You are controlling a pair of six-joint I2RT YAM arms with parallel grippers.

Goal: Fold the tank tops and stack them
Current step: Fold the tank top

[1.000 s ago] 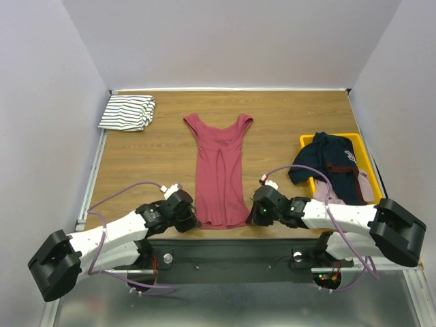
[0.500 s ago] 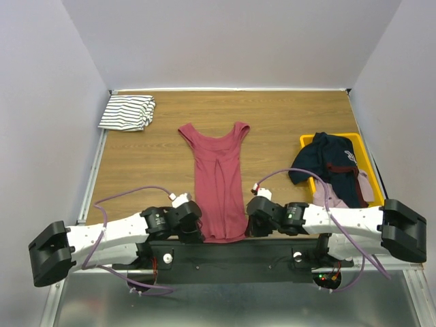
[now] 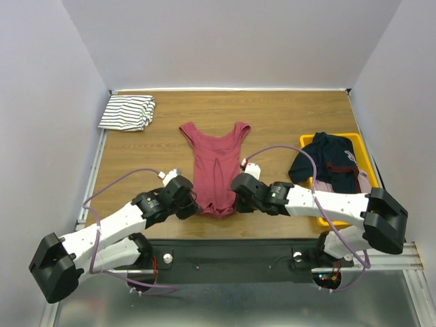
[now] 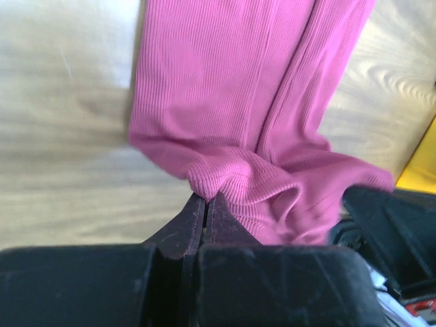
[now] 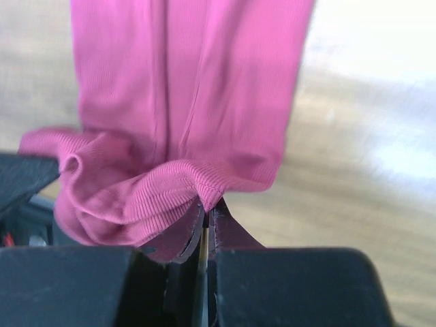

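The dark red tank top [image 3: 214,160] lies lengthwise in the middle of the table, straps at the far end. My left gripper [image 3: 193,208] is shut on its near left hem corner [image 4: 204,184]. My right gripper [image 3: 235,201] is shut on its near right hem corner [image 5: 208,191]. The hem is lifted and bunched between the two grippers. The striped white tank top [image 3: 127,112] lies folded at the far left corner.
A yellow bin [image 3: 361,155] at the right holds dark navy clothing [image 3: 327,163] that hangs over its rim. The table's metal rail runs along the left edge [image 3: 95,170]. Grey walls enclose the far and side edges.
Both grippers have moved away from the near edge toward the far side, carrying the red top's hem with them. The lower part of the top now bunches up.
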